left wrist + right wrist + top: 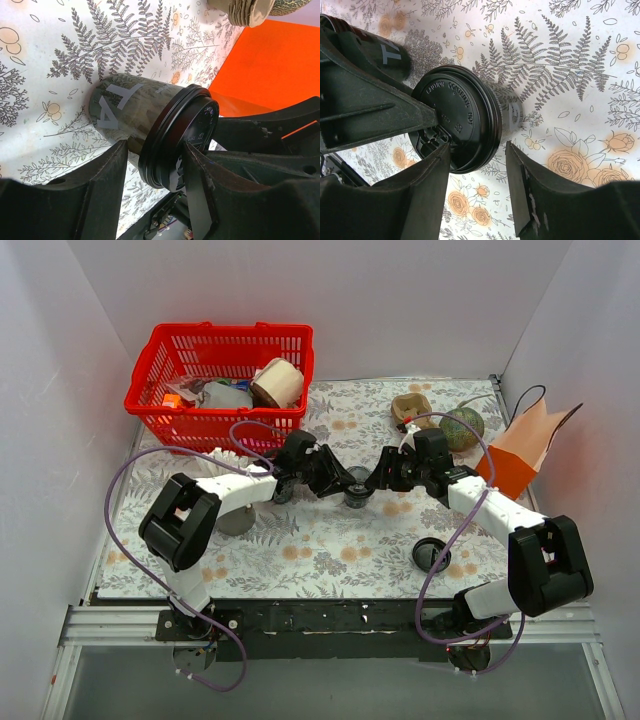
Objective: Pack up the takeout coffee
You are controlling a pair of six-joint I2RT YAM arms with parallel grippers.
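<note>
White walls close round a desk (330, 550) covered in a fern-and-flower cloth, with a red basket (150, 390) of odds and ends at the back left and an orange paper bag (520, 455) standing at the right edge. Both arms reach in to the middle of the desk, where the takeout coffee (125, 107) sits between them and appears to stand on the cloth.

A black lid (455, 117) is seated on the cup's rim. The left gripper (155, 150) is closed on the cup, with one finger against its wall and the other over the top of the lid. The right gripper (479, 149) straddles the lid from the other side with its jaws parted. One finger touches the lid's edge, and a gap shows between the lid and the other finger, so it is not clamping.

A second black lid (432, 555) lies flat on the cloth near the right arm, well apart from the cup.

Capping looks finished, judging by how evenly the lid sits. The packing itself is not yet done: the cup is nowhere near the bag or the basket. What is left, most likely, is for the right gripper to clear off, or take over, and for the cup to be carried upright across to the bag and lowered in
</note>
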